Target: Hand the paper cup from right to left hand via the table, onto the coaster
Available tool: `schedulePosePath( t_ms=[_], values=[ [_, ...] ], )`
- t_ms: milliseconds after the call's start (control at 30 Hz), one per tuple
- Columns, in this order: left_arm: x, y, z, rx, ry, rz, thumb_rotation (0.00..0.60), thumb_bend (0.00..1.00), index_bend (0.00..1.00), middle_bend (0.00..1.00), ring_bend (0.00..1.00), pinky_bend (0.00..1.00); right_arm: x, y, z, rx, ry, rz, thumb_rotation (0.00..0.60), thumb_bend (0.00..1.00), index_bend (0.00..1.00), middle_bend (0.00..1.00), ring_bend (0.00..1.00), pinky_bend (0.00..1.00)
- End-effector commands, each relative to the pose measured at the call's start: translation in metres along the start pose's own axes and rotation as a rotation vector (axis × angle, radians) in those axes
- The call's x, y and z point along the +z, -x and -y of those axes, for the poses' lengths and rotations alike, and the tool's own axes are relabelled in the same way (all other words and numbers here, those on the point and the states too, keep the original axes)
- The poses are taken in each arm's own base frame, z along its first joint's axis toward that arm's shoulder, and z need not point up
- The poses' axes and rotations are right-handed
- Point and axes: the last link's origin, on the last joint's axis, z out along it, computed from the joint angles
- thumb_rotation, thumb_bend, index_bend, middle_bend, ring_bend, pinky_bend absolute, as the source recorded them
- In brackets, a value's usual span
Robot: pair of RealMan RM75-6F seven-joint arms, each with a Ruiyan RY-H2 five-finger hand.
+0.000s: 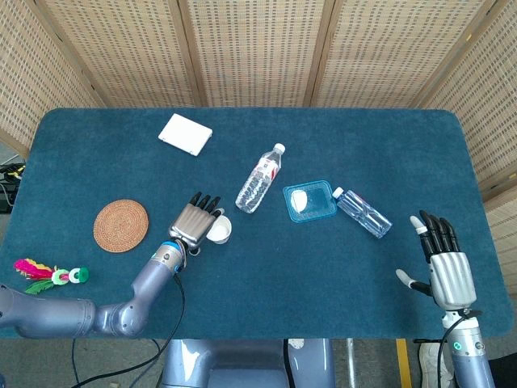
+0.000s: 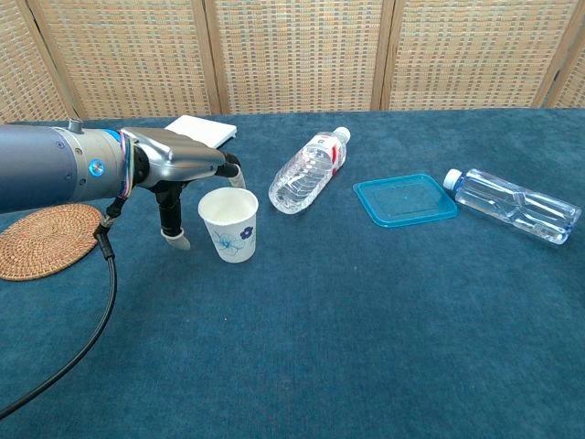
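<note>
A white paper cup (image 1: 217, 229) (image 2: 229, 224) with a blue flower print stands upright on the blue table, left of centre. My left hand (image 1: 195, 221) (image 2: 179, 174) is right beside its left side, fingers spread over and around the rim, thumb hanging down by the cup wall; it does not grip the cup. The round woven coaster (image 1: 121, 225) (image 2: 46, 239) lies bare to the left of the hand. My right hand (image 1: 443, 267) hovers open, fingers apart, near the table's right front edge, far from the cup; the chest view does not show it.
A clear water bottle (image 1: 259, 179) (image 2: 310, 171) lies just right of the cup. A blue tray (image 1: 310, 201) (image 2: 404, 198) and a second bottle (image 1: 362, 212) (image 2: 513, 205) lie further right. A white box (image 1: 185, 133) sits at the back left, a feathered toy (image 1: 44, 273) at the front left.
</note>
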Motion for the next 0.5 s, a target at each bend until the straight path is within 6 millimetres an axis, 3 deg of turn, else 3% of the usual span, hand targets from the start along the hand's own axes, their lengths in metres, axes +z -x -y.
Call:
schedulePosePath(
  t_ms=[33, 200, 500],
  values=[
    [0.0013, 0.0026, -0.0023, 0.000, 0.001, -0.007, 0.600, 0.23, 0.22, 0.00, 0.00, 0.00, 0.0000, -0.0002, -0.0001, 0.001, 0.001, -0.001, 0.600, 0.08, 0.00, 0.00, 0.00, 0.00],
    [0.0020, 0.0057, -0.0026, -0.008, -0.002, -0.015, 0.600, 0.34, 0.28, 0.00, 0.00, 0.00, 0.0003, -0.0003, 0.0003, 0.006, -0.001, -0.003, 0.600, 0.08, 0.00, 0.00, 0.00, 0.00],
    [-0.0006, 0.0041, 0.0029, -0.032, -0.008, -0.032, 0.600, 0.35, 0.29, 0.00, 0.00, 0.00, 0.0002, -0.0010, 0.0011, 0.011, -0.006, -0.007, 0.600, 0.08, 0.00, 0.00, 0.00, 0.00]
  ],
)
